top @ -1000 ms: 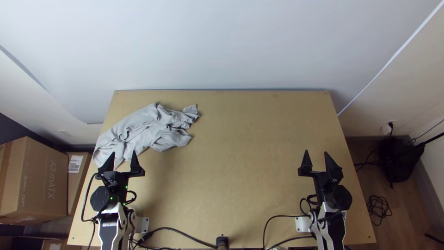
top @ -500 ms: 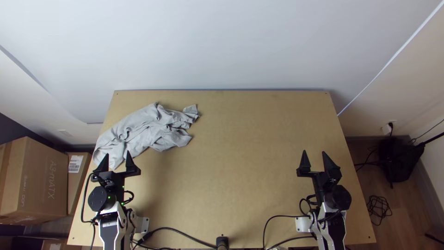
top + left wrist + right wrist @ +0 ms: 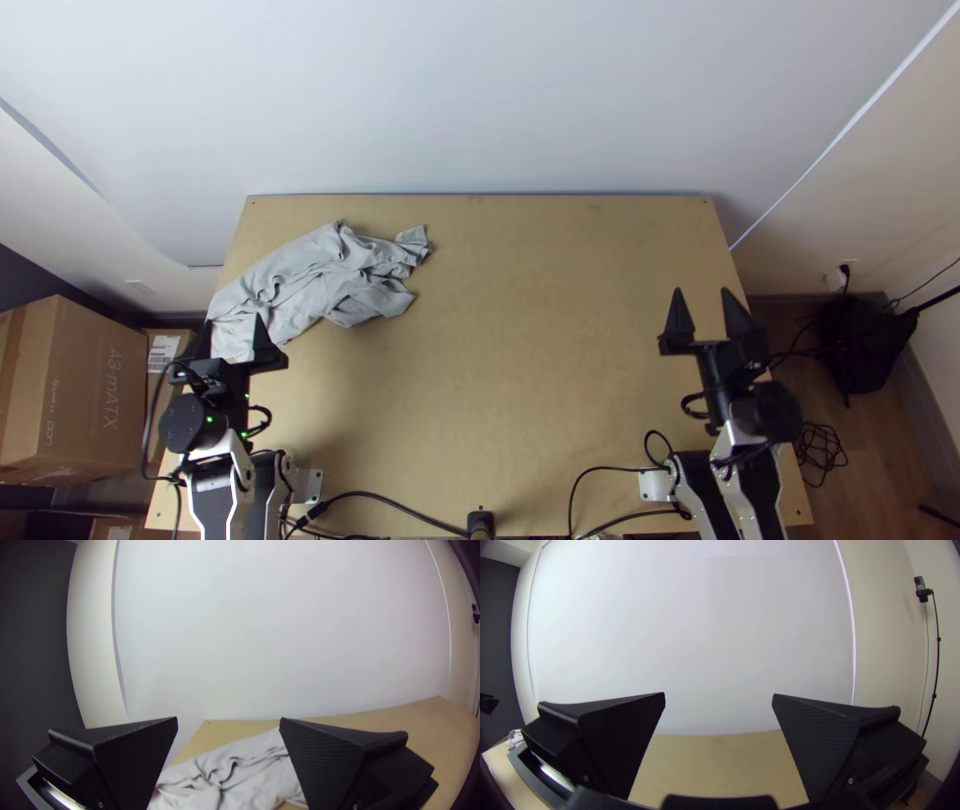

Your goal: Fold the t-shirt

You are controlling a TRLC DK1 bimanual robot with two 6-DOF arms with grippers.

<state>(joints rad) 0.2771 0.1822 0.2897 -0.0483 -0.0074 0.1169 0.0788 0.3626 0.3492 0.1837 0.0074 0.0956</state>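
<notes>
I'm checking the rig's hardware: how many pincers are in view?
2. The left pincer is open by the near end of the bunched t-shirt, at the table's left side; the right pincer is open at its right side.

Has brought the left gripper farther toward the left edge of the table in the top view, and slightly up the picture, with the outer finger now at that edge. Has tilted the left arm outward along with it, drawing its cable out too. Nudged the right gripper a little inward at first, then carried it up the picture and outward. Has leaned the right arm toward the table's right edge.
</notes>
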